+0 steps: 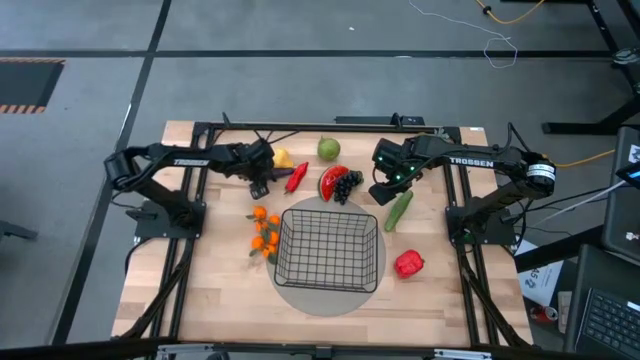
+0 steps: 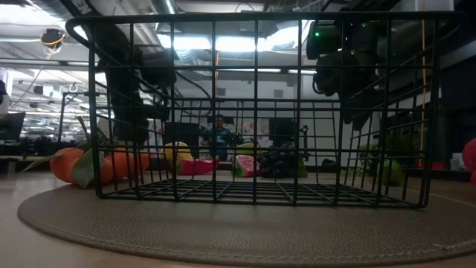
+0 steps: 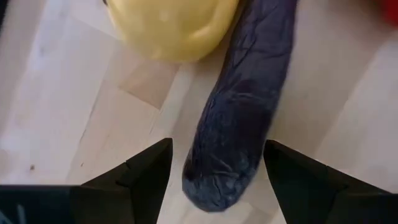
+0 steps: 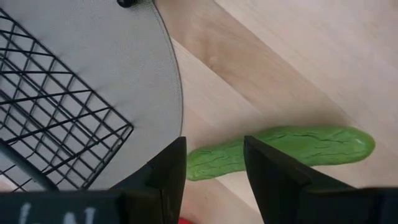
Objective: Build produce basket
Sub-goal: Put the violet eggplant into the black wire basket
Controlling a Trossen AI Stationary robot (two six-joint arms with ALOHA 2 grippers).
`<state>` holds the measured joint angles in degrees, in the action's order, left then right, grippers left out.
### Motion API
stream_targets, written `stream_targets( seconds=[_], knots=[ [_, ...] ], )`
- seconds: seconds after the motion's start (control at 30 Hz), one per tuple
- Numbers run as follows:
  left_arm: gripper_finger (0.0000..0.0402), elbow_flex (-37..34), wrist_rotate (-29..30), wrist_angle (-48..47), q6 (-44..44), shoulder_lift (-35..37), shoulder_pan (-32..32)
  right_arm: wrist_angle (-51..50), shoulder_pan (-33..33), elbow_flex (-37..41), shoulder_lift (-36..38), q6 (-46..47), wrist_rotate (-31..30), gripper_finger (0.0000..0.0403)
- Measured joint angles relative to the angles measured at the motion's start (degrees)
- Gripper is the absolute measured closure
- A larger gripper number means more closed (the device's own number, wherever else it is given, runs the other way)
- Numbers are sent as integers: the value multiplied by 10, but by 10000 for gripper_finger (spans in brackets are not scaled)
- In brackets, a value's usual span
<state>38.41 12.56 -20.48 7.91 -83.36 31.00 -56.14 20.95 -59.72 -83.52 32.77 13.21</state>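
The black wire basket (image 1: 330,250) stands on a flat grey disc. My left gripper (image 1: 260,180) (image 3: 217,149) is open and low over the table left of the basket. Its fingers stand on either side of the blunt end of the dark purple eggplant (image 3: 239,118), beside the yellow lemon (image 3: 171,25). My right gripper (image 1: 384,190) (image 4: 214,146) is open and hovers above the near end of the green cucumber (image 4: 286,149) (image 1: 399,211). On the wood lie the red chili (image 1: 297,177), green pear (image 1: 329,149), watermelon slice (image 1: 331,184), grapes (image 1: 347,185), red pepper (image 1: 408,264) and oranges (image 1: 264,232).
The grey disc (image 1: 300,298) reaches past the basket toward the near edge. A green leafy sprig lies by the oranges. Black frame rails (image 1: 190,250) run along both sides of the table. Bare wood shows near the front corners. A person sits far off in the room (image 2: 218,132).
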Motion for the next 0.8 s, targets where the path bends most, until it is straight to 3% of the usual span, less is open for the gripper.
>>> stream_targets(
  seconds=[0.3, 0.4, 0.57, 0.8],
  knots=[
    [160, 3, -19, 16, -94, -43, -3, 36, 0, 0, 0, 14, 0, 241],
    [195, 2, -20, 16, -112, -44, -11, 49, 0, 0, 0, 14, 0, 241],
    [291, 1, -22, 15, -147, -45, -22, 65, 0, 0, 0, 12, 0, 241],
    [296, 12, -5, -14, -211, -29, -40, 73, 0, 0, 0, 12, 0, 241]
  ],
)
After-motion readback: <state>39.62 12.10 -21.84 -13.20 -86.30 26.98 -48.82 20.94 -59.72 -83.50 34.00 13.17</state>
